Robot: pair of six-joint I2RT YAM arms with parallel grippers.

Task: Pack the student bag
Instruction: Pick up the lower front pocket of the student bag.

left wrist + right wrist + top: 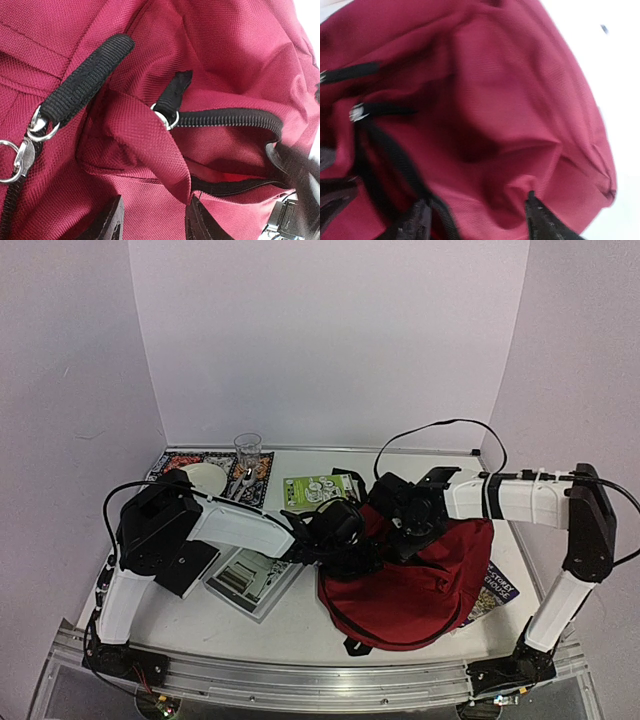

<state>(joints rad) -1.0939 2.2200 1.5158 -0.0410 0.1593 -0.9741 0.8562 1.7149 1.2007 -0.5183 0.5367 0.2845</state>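
Left tool [154, 212] is open at a student bag [425, 585] fold beside the zip [230, 118]. Right tool [476, 202] is gaping wide. Risk: soft fabric slipping out and closing the opening.

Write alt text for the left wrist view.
Dark-red bag fabric fills the frame, a fold of it at the tip of one of the left pincer's parted black fingers. Beside the fold a black zip stands partly open.
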